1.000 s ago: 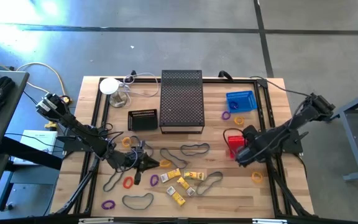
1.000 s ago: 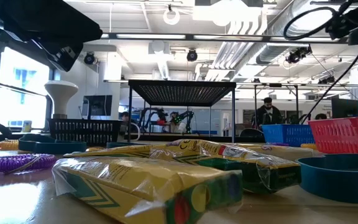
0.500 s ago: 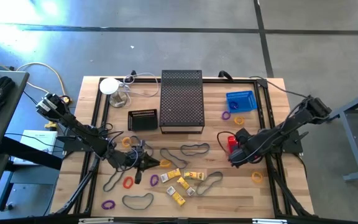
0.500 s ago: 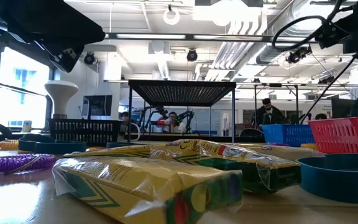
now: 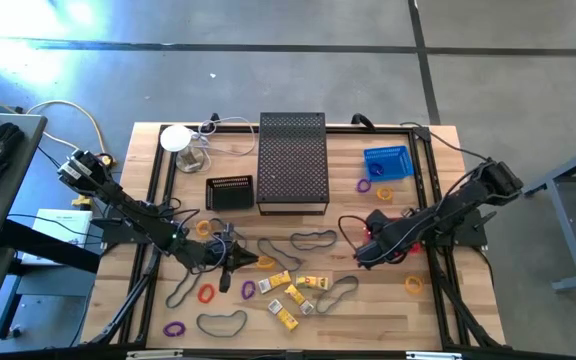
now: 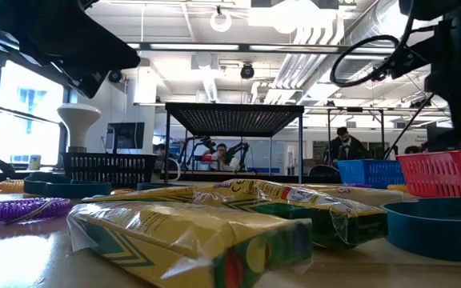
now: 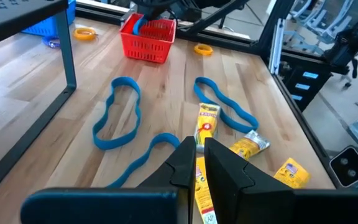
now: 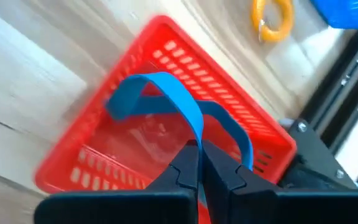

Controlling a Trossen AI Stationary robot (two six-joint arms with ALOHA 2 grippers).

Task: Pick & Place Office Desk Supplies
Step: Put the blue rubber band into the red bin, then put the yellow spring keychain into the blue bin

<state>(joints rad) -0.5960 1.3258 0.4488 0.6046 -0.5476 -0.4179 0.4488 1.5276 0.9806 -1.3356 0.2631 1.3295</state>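
Wooden table seen from above, strewn with office supplies: dark band loops, small coloured rings, yellow packets clustered near the front middle. Right gripper pinched shut on a blue rubber band, loop dangling directly over the red basket, which sits on the right half of the table, near the blue basket. Step in hand, by judgement: placing, with the band carried to its bin but not yet let go. Next move likely calls for lowering a little so the loop drops inside the walls, then parting the fingers and lifting clear without snagging the rim.

Left gripper low over the front-left part of the table, fingers almost together with only a narrow slit between, poised short of the yellow packets; cannot tell whether anything is gripped. More blue bands lying flat on the wood just beyond, waiting for pickup.
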